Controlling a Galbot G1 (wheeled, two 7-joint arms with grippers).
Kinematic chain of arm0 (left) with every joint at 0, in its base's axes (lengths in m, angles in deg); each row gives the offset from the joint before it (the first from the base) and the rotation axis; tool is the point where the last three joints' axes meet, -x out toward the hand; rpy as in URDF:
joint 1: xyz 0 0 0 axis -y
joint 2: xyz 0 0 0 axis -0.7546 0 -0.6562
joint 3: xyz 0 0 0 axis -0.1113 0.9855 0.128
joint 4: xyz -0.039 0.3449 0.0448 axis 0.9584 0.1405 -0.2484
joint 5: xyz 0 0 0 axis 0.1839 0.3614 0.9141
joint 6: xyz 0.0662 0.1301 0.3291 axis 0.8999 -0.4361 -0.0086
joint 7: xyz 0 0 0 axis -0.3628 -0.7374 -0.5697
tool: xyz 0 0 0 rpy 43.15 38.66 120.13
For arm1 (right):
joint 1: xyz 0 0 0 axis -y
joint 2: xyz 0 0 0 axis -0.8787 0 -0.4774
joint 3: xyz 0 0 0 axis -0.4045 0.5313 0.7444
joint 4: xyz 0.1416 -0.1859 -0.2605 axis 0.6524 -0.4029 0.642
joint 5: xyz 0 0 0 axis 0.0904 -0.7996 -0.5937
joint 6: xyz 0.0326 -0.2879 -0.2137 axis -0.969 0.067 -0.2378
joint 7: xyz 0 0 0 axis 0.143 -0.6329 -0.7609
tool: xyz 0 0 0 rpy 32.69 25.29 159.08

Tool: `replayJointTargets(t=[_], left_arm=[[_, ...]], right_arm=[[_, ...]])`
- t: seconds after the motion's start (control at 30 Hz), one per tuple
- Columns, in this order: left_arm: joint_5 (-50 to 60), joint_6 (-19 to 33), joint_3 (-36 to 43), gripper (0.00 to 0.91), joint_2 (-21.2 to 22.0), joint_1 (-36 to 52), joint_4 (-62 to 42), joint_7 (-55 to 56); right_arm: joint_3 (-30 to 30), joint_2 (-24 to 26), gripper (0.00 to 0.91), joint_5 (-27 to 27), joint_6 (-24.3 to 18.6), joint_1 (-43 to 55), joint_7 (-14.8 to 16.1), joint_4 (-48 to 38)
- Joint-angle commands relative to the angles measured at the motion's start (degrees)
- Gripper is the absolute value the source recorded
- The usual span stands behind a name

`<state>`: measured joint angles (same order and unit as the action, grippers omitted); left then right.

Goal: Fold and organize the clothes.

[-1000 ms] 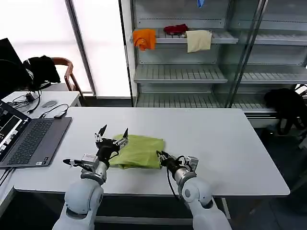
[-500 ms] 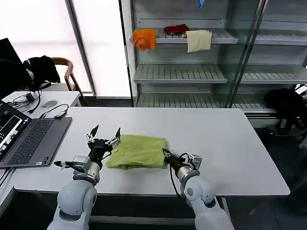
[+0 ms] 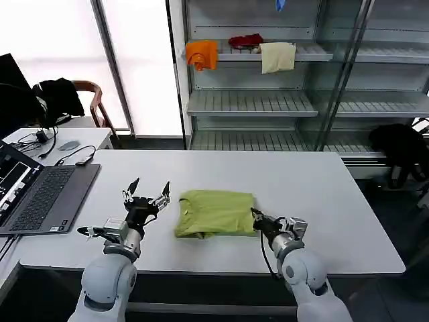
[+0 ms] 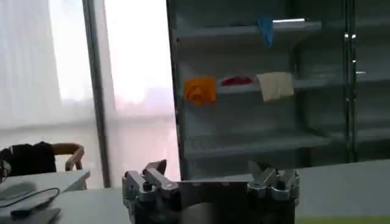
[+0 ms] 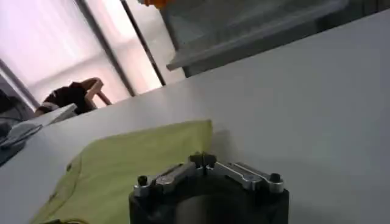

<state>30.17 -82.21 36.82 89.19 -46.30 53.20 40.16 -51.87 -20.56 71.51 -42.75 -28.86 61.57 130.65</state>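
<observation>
Head view: right gripper (image 3: 258, 218) seemingly pinches the T-shirt (image 3: 216, 212) at its three-o'clock edge, left gripper (image 3: 145, 194) splayed wide at nine; dragging could unravel the fold.

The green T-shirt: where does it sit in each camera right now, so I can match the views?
Head view: folded T-shirt on the table, between both grippers.
Left wrist view: a thin green strip at the frame's lower edge.
Right wrist view: spread just beyond the right gripper.
Shared landmark: orange cloth on the shelf.

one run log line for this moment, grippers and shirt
left gripper: open, beside shirt | right gripper: shut at shirt's edge | T-shirt: folded on table
</observation>
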Motion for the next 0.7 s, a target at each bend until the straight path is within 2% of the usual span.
replayJointTargets(t=[0.03,0.13,0.3,0.43,0.57,0.7], left_arm=[[-0.4,-0.1,0.1,0.907,-0.1,-0.5,-0.2,-0.4],[-1.0,-0.1,-0.2,0.907,-0.4,-0.6,-0.1,-0.6],[-6.9,-0.9,-1.9,0.907,-1.9,-0.7,0.1,-0.5],[-9.2,-0.2,-3.1,0.907,-4.6,-1.1,-1.4,-0.6],[-11.6,1.9,-4.6,0.907,-7.0,-1.0,-4.2,-0.5],[-14.3,3.0,-5.6,0.907,-8.5,-0.8,-6.6,-0.4]], right_arm=[[-1.3,0.8,0.907,-25.6,-0.3,-3.1,9.2,1.8],[-1.0,1.0,0.907,-31.9,-0.8,-3.8,9.4,4.3],[-3.3,4.2,0.907,-37.5,-4.2,-4.6,8.9,7.3],[-7.4,8.6,0.907,-36.0,-6.6,-6.3,8.7,7.6],[-11.1,12.6,0.907,-29.1,-8.4,-7.6,8.4,5.7],[-14.0,15.3,0.907,-28.3,-12.1,-8.3,8.7,3.5]])
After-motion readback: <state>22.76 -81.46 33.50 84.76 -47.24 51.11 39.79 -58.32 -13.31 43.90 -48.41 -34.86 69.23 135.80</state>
